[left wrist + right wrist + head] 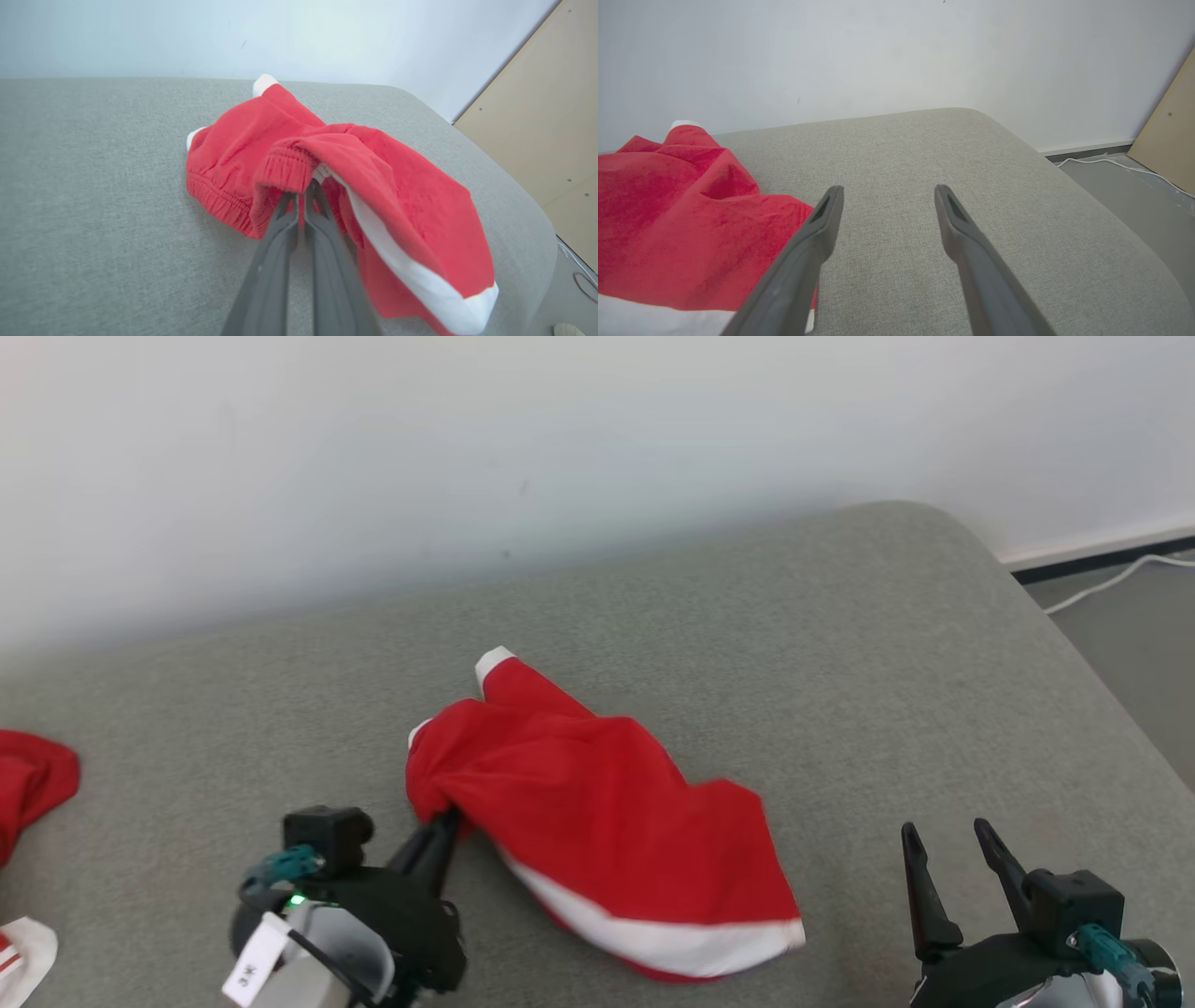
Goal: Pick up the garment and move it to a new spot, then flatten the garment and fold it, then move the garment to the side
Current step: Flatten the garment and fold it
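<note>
TEXT ITEMS: 1 | VIEW: head | CARRIER: white tag (254, 963) fixed to the housing behind the left gripper (446, 821) | CONTENT: two small dark characters, printed sideways, the first resembling "3" | LEGIBILITY: too small and blurred to confirm the reading

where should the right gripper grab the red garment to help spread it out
Best bet: the white-trimmed hem corner, coming in from the robot's right, low over the cushion. That corner of the red garment sticks out nearest the open right gripper, opposite the waistband bunched in the left gripper, jaws shut.
</note>
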